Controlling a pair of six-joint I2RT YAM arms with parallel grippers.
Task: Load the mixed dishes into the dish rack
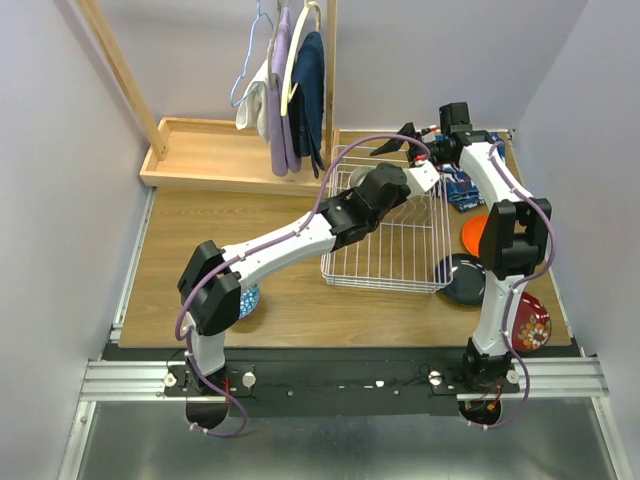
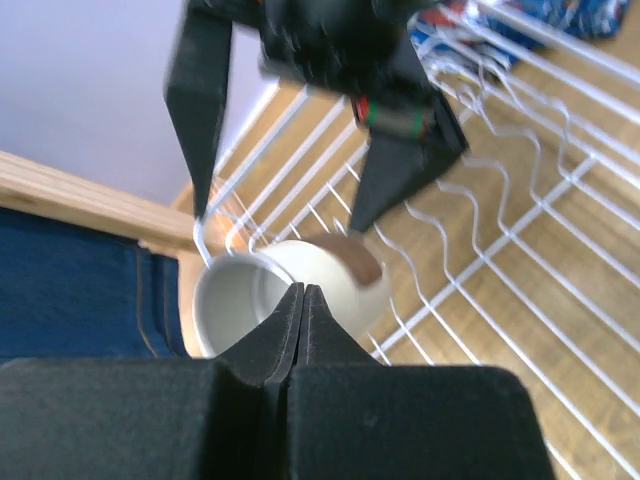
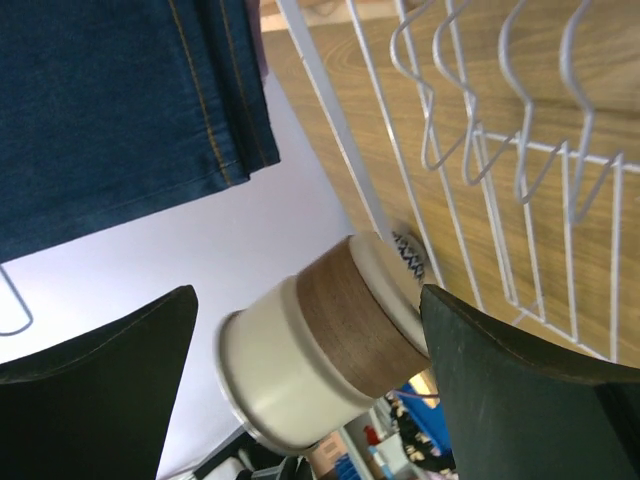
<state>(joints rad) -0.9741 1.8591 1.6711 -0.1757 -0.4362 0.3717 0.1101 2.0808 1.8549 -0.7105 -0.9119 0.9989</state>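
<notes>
The tan-brown cup is held tilted above the far-left corner of the white wire dish rack. My right gripper is open and straddles the cup without gripping it. In the top view the right gripper hangs over the rack's far edge. My left gripper is shut on the cup's rim, holding it. Outside the rack are a blue-patterned bowl under the left arm, an orange plate, a glossy black plate and a red-white patterned bowl.
A blue-red patterned cloth lies right of the rack. A shallow wooden tray sits at the back left. Clothes on hangers hang from a wooden frame over the rack's far-left corner. Walls close in on both sides.
</notes>
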